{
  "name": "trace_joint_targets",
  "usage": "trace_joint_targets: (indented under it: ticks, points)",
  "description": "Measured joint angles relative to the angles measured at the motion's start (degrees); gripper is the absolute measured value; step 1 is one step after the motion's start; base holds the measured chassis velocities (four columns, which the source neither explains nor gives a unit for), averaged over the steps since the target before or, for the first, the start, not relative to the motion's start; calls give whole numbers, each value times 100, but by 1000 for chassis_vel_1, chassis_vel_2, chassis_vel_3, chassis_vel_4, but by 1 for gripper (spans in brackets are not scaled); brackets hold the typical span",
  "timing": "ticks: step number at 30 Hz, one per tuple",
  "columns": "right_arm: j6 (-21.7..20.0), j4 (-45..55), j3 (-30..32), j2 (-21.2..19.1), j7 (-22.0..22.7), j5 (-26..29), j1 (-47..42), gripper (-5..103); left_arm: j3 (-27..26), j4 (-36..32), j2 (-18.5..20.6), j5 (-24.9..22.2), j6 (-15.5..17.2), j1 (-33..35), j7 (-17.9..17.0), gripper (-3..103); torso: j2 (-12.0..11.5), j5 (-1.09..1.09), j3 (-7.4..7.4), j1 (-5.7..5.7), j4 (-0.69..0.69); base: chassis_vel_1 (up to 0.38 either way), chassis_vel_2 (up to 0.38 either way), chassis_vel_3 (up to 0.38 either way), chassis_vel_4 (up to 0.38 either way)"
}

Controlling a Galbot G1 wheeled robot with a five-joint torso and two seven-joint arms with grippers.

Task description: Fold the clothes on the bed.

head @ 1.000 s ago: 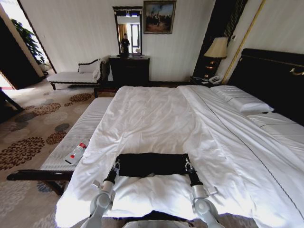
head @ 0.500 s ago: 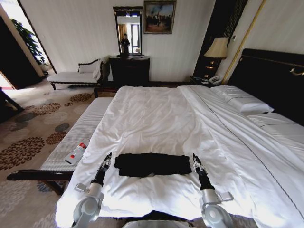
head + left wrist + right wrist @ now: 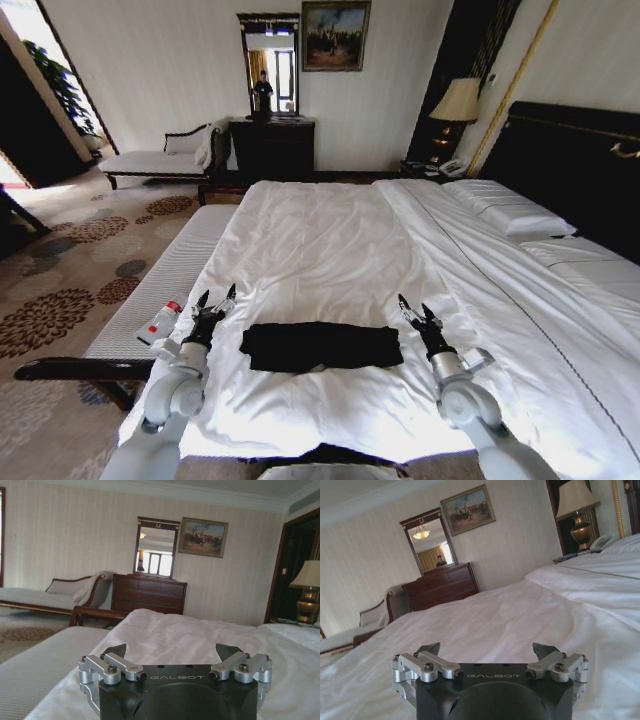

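one black T-shirt (image 3: 321, 346) folded into a strip near the foot of the bed (image 3: 340, 240), long axis running left-right. my left gripper (image 3: 215, 298) and right gripper (image 3: 414, 311) flank it, fingers wide, holding nothing

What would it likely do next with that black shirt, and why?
Probably one more fold across. The T-shirt lies as a long band on the bed, with the left end effector and the right end effector open beside its two ends, holding nothing.
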Motion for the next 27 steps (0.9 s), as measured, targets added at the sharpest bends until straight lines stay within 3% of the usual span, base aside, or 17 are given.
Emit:
trace_joint_targets:
  ticks: [5, 8, 13, 18, 20, 27]
  points:
    - [-6, -766, -518, -271, -110, -788, 795, 100, 439, 770, 76, 461, -84, -779, -132, 100, 0, 0, -1, -1, -3, 0, 0, 0, 0]
    - [253, -1267, -923, -242, -323, -777, 1302, 100, 753, 1225, -14, 375, -215, -1098, -69, 100, 0, 0, 0, 0, 1, 0, 0, 0, 0]
    - [561, -2237, -1528, 120, -609, -835, 1980, 100, 1516, 2201, -499, 337, -457, -1707, 55, 100, 0, 0, 0, 0, 0, 0, 0, 0, 0]
    - [563, -2427, -1598, 221, -567, -1289, 1921, 100, 2085, 2877, -685, 679, -722, -2117, 173, 100, -1, -1, -1, -2, -6, 0, 0, 0, 0]
    - [557, -2371, -1619, 144, -558, -1581, 1754, 100, 2266, 3028, -579, 734, -759, -2211, 221, 100, 0, 1, -1, -2, -2, 0, 0, 0, 0]
    - [509, -1874, -1660, -158, -554, -1810, 1257, 100, 2448, 3058, -239, 834, -762, -2183, 264, 100, 0, 0, -2, -3, -1, 0, 0, 0, 0]
